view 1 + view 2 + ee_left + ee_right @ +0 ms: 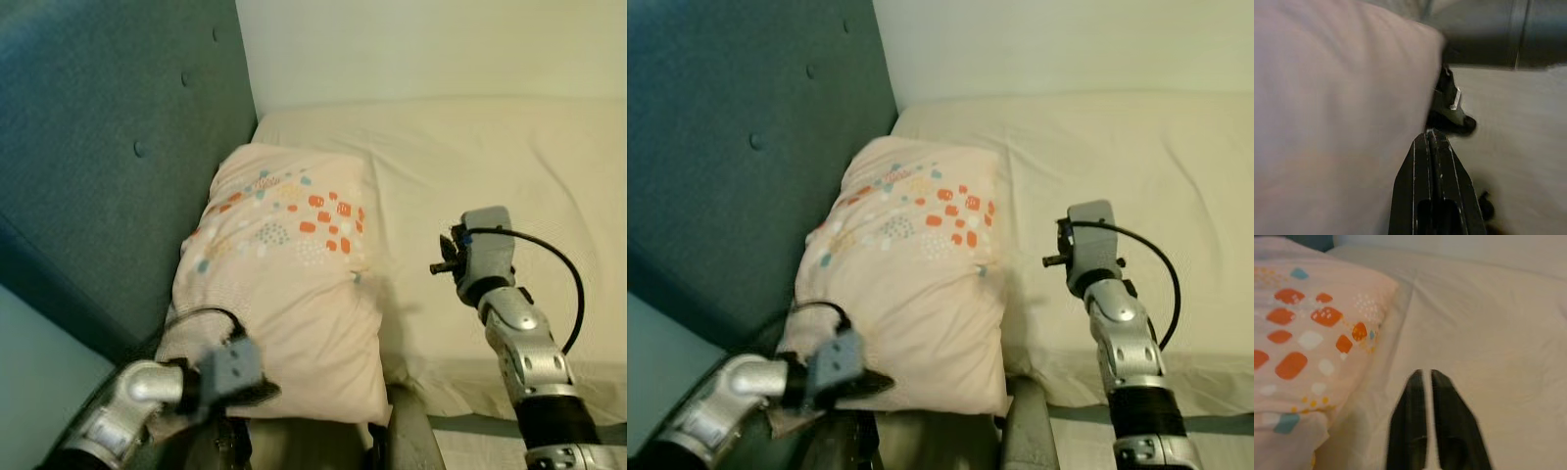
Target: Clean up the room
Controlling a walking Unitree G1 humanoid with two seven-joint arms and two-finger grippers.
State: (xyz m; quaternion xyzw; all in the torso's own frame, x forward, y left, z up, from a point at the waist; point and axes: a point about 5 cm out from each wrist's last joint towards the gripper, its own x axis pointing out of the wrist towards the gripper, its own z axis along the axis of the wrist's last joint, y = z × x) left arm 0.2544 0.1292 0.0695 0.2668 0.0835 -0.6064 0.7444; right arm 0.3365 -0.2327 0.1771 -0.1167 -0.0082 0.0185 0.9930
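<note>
One pillow [284,294], pale pink with orange, teal and white spots, lies at the headboard-side edge of the bed. One bed [509,166] with one cream sheet carries it. One teal tufted headboard [108,147] stands along the bed's left edge, with three buttons visible on it. Two silver arms are in view, each ending in one gripper: the left gripper [257,392] at the pillow's near corner, the right gripper [1429,382] over the bare sheet. One black cable [549,264] loops from the right wrist
</note>
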